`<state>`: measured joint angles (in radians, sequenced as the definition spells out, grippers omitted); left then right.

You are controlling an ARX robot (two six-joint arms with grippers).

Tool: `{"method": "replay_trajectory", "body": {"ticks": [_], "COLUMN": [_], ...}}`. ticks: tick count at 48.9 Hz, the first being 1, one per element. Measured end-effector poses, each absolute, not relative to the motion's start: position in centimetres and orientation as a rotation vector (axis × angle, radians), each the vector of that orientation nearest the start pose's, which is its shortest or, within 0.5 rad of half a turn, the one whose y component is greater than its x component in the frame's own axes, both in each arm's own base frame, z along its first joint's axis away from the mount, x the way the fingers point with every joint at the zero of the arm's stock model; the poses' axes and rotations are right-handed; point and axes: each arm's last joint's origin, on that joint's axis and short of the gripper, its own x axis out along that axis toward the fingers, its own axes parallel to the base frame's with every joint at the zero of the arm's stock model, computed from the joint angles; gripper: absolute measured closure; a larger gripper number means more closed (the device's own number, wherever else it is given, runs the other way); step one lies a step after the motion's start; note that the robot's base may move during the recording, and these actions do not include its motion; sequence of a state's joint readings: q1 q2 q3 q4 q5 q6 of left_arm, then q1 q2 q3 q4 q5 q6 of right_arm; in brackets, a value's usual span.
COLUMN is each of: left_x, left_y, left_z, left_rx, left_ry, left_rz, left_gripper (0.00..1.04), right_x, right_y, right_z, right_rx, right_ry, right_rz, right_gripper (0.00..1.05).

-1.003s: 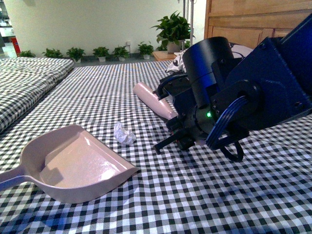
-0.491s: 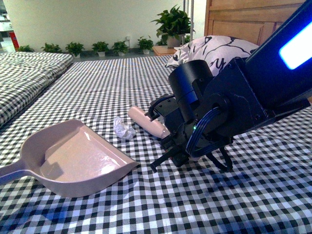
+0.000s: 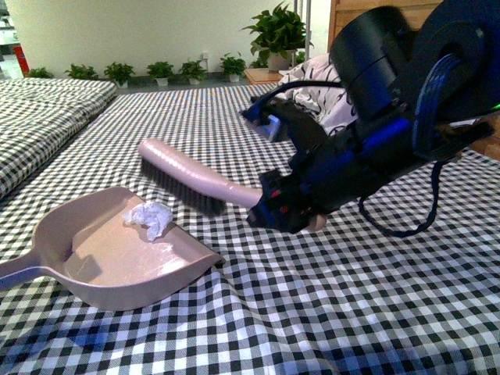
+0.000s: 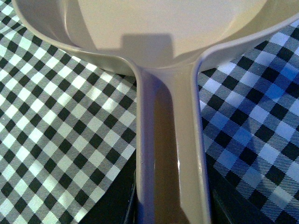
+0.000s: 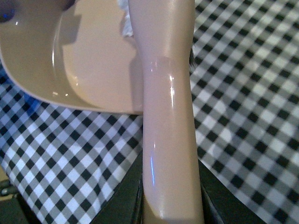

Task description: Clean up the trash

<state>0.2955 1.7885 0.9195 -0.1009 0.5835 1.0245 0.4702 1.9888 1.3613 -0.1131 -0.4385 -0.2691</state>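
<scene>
A: So where is the trash (image 3: 148, 219) sitting?

B: Inside the dustpan (image 3: 94, 275), near the far rim, resting on the pan floor. I'm reading the sweep part as done.

A: And your right gripper (image 3: 283, 209)?

B: It's clamping the brush (image 3: 187, 177) by the handle, jaws closed on both sides of it in the right wrist view. Bristles are hanging just off the checked bedcover (image 3: 328, 312), next to the pan's open edge.

A: Left gripper?

B: Not showing in the front view. In the left wrist view the dustpan handle (image 4: 169, 154) is running between dark jaw parts, so I'm judging it's gripping that handle.

A: What's remaining?

B: Probably lifting the pan and emptying it. I'm seeing no bin in any view, and no other trash on the cover.
</scene>
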Motion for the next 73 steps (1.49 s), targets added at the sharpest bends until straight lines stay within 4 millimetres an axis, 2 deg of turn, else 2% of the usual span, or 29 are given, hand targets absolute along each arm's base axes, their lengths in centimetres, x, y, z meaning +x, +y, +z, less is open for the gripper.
{"method": "replay_trajectory", "body": {"ticks": [6, 15, 25, 33, 37, 45, 51, 64, 69, 73], "left_x": [32.3, 32.3, 32.3, 32.4, 32.5, 32.7, 32.4, 31.6, 31.1, 30.3], "left_y": [8.2, 8.2, 8.2, 8.1, 8.2, 8.2, 8.1, 7.8, 7.3, 6.8], "left_z": [13.7, 13.7, 13.7, 13.7, 13.5, 14.2, 15.2, 18.9, 20.5, 21.8], "left_rx": [0.538, 0.538, 0.538, 0.525, 0.492, 0.43, 0.385, 0.326, 0.286, 0.227], "left_ry": [0.641, 0.641, 0.641, 0.627, 0.531, 0.441, 0.39, 0.227, 0.162, 0.125], "left_rz": [-0.666, -0.666, -0.666, -0.665, -0.616, -0.524, -0.468, -0.256, -0.132, -0.007], "left_gripper": [0.78, 0.78, 0.78, 0.78, 0.78, 0.78, 0.78, 0.78, 0.78, 0.78], "right_x": [38.5, 38.5, 39.4, 40.3, 40.0, 38.7, 36.8, 33.3, 31.3, 28.7], "right_y": [18.8, 16.6, 14.3, 9.2, 7.0, 4.1, 1.8, -3.6, -5.8, -7.1], "right_z": [18.9, 17.2, 17.3, 18.5, 19.3, 20.8, 22.4, 26.8, 28.7, 30.3], "right_rx": [-0.23, -0.217, -0.18, -0.087, -0.056, -0.024, 0.009, 0.123, 0.178, 0.236], "right_ry": [0.638, 0.67, 0.634, 0.576, 0.554, 0.508, 0.459, 0.35, 0.309, 0.271], "right_rz": [0.908, 0.836, 0.741, 0.589, 0.553, 0.515, 0.497, 0.409, 0.385, 0.393], "right_gripper": [0.85, 0.85, 0.85, 0.85, 0.85, 0.85, 0.85, 0.85, 0.85, 0.85]}}
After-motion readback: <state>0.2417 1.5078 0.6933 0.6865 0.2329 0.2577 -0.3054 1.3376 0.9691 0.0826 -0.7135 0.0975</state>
